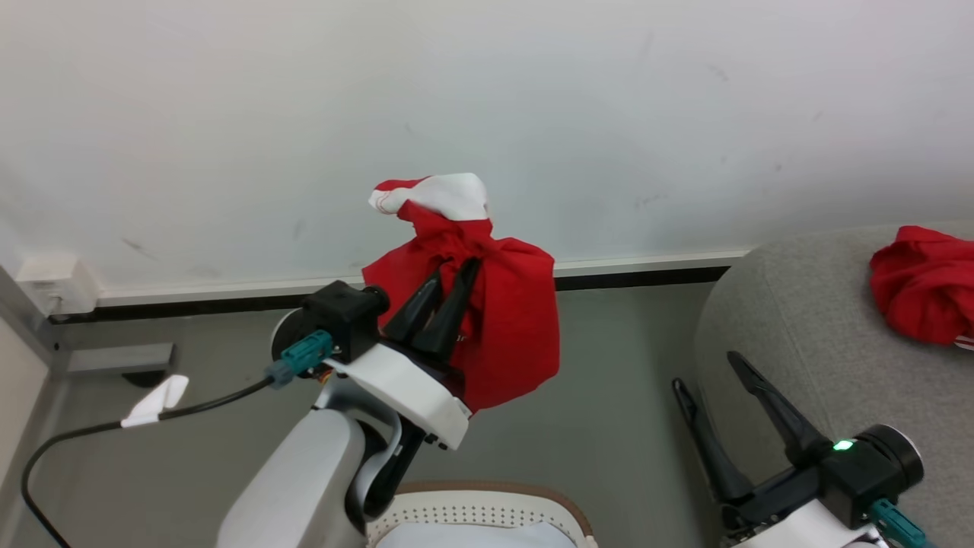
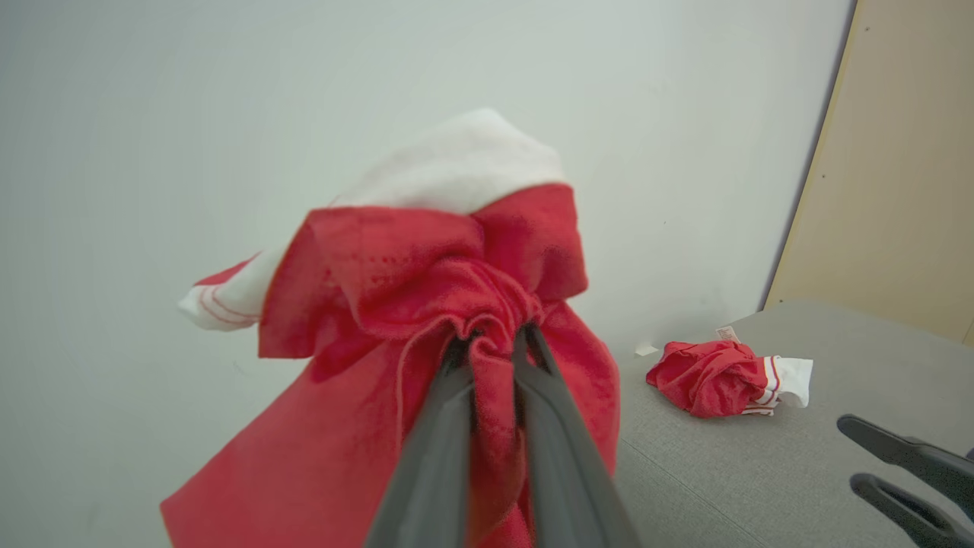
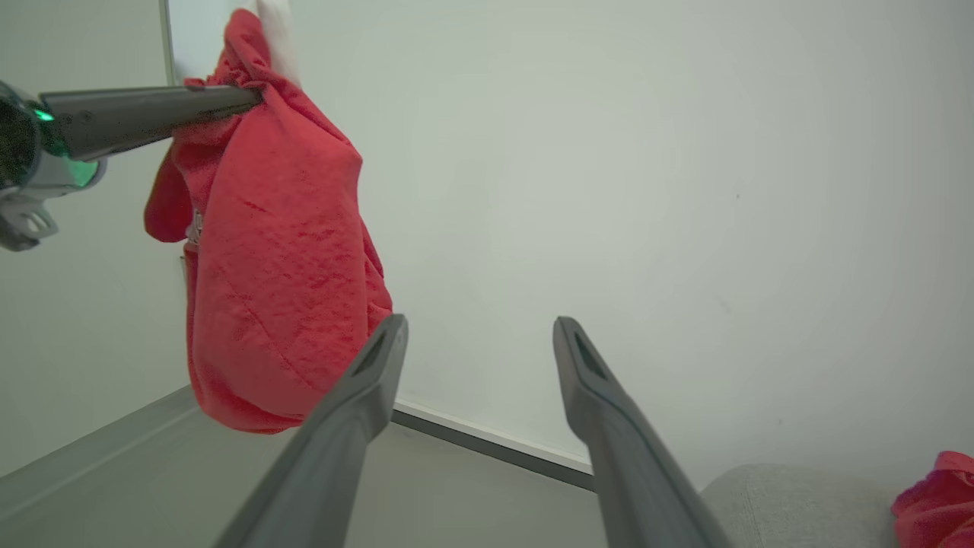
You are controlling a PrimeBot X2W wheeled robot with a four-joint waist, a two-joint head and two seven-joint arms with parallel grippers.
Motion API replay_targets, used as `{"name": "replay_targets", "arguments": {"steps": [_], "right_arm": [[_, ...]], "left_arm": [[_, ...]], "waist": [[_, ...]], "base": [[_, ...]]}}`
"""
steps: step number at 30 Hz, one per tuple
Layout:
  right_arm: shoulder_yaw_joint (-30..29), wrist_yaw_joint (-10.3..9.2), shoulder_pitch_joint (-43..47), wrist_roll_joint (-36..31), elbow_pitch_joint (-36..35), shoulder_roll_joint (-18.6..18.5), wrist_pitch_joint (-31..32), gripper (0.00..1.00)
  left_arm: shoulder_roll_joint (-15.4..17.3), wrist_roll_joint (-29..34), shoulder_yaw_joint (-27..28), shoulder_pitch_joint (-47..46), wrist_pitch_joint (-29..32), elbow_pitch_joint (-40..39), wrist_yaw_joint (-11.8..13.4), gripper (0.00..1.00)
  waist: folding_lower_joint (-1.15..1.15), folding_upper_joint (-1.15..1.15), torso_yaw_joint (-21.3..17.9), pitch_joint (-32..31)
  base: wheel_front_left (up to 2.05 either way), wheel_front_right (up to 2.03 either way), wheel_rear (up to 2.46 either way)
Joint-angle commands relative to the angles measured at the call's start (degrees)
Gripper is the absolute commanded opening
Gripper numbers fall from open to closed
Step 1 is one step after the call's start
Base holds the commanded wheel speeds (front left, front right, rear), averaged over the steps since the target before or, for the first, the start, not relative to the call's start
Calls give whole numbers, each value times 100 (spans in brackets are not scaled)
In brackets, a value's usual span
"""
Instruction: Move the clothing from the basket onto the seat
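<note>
The left end effector (image 1: pixel 456 271) is clamping a bunched fold of the red-and-white garment (image 1: pixel 511 327), holding it in the air well to the left of the seat (image 1: pixel 799 327). The cloth is hanging downward from the pinch. The right end effector (image 1: pixel 706 371), fingers spread and empty, is hovering at the seat's left edge. Judging by this, the load is needing a rightward carry over the seat, where another garment (image 1: pixel 924 283) is lying.

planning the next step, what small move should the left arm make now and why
Probably swing the left gripper rightward over the seat: it is shut on a red garment hanging above the floor, clear of the basket, and a second garment lies on the seat.
</note>
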Motion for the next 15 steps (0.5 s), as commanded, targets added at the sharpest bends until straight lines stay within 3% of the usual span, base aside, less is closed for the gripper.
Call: {"name": "replay_targets", "arguments": {"steps": [1,11,15], "right_arm": [[49,-13,-84,28,-9,-34,1,100],[1699,-14,-1352,757,522,-675,2,100],[2790,-14,-1956,1444,693,-1059,2,100]], "left_arm": [[18,-3,19,1,11,-43,-14,0],[-149,-33,-417,-102,128,-282,-152,0],[-210,-73,-654,-118,150,-292,-209,0]], "waist": [[0,0,37,-11],[0,0,532,-128],[0,0,774,-148]], "base": [[0,0,0],[0,0,0],[0,0,0]]}}
